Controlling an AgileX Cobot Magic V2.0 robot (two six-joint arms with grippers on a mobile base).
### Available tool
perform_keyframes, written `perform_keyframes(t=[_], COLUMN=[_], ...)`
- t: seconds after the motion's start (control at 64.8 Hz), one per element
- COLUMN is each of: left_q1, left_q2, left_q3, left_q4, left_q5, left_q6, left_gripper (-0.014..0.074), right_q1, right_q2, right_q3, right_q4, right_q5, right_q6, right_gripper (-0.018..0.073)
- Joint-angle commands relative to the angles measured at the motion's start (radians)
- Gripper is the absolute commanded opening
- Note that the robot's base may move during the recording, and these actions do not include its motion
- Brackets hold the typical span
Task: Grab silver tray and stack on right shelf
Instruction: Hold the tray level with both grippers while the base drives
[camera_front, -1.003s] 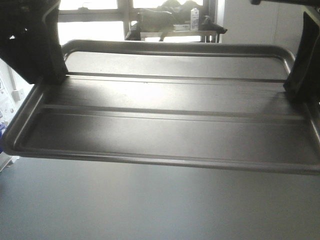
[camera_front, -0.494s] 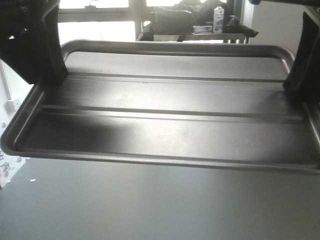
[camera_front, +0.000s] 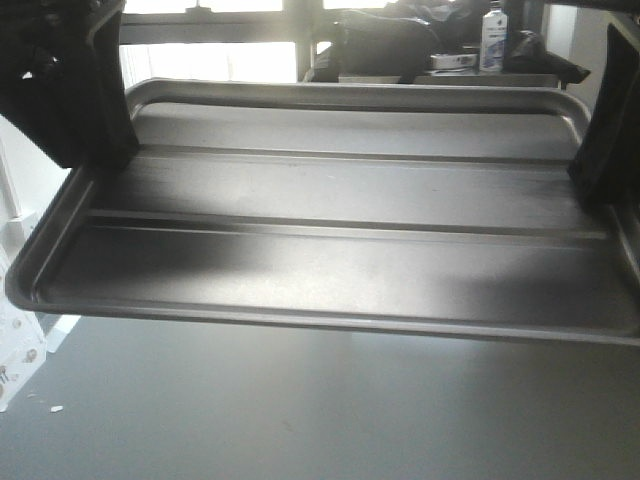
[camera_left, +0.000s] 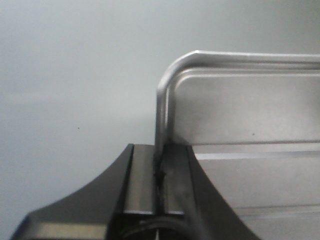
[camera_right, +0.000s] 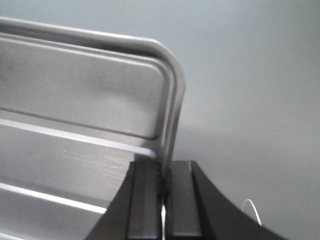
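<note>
Hanging in the air above a plain grey surface (camera_front: 300, 410), the silver tray (camera_front: 330, 250) has its two lengthwise ridges facing up. The left gripper (camera_left: 159, 167) is clamped on the rim of its left short side, near the far corner. The right gripper (camera_right: 163, 172) pinches the right short rim in the same way. Behind, a bottle (camera_front: 492, 38) carries a label too small to read.

Light source: far windows (camera_front: 220, 60), daylight blown out to white. Silver tray (camera_front: 330, 250): soft sheen across the middle, dark shadow patch near left. Left gripper (camera_left: 160, 155), right gripper (camera_right: 164, 170): black, underexposed, softly blurred close up. Grey surface (camera_front: 300, 420) below: dim, evenly lit, grainy.
</note>
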Motion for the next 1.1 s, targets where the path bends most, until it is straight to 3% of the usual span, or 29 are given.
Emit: perform_keyframes(t=[0.0, 1.08], left_q1=[0.0, 0.0], left_q2=[-0.029, -0.029], left_q3=[-0.033, -0.033], left_q4=[0.061, 0.065], left_q5=[0.008, 0.008], left_q6=[-0.004, -0.004], left_gripper=[-0.0093, -0.0093], right_q1=[-0.002, -0.002], right_q2=[-0.021, -0.021], right_q3=[-0.028, -0.028], right_q4=[-0.048, -0.048], right_q5=[0.017, 0.017], right_q6=[-0.023, -0.023], right_gripper=[0.0057, 0.0057])
